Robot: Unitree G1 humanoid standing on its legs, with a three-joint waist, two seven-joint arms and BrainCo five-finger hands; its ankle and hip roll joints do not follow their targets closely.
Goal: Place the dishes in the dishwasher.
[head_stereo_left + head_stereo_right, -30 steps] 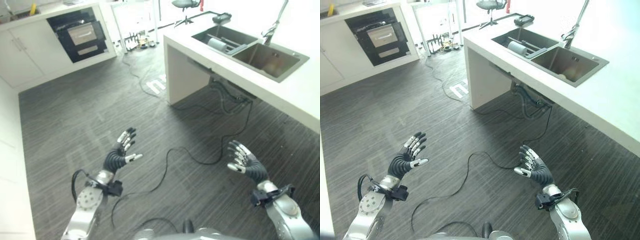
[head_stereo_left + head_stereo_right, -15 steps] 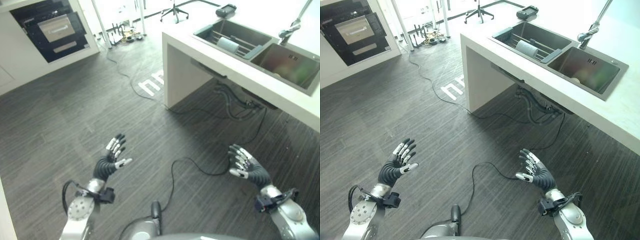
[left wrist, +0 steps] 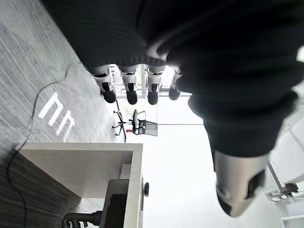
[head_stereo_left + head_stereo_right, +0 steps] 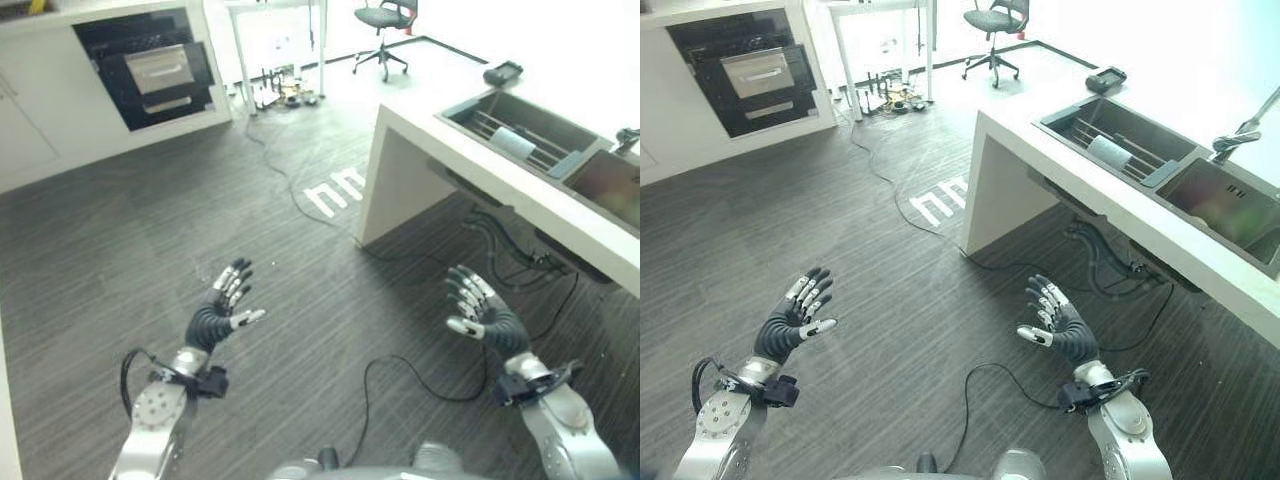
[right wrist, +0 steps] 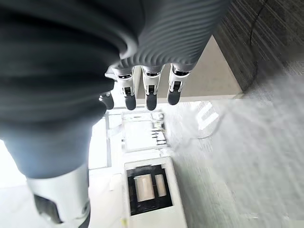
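Two open hands, left hand and right hand (both empty), one sink.

White block marks are painted on the dark floor just beside the end of the white counter; they look like letters, but no word can be made out from them. The dark front of the built-in oven in the far cabinets carries no print that can be read. No other text, number or label can be made out.
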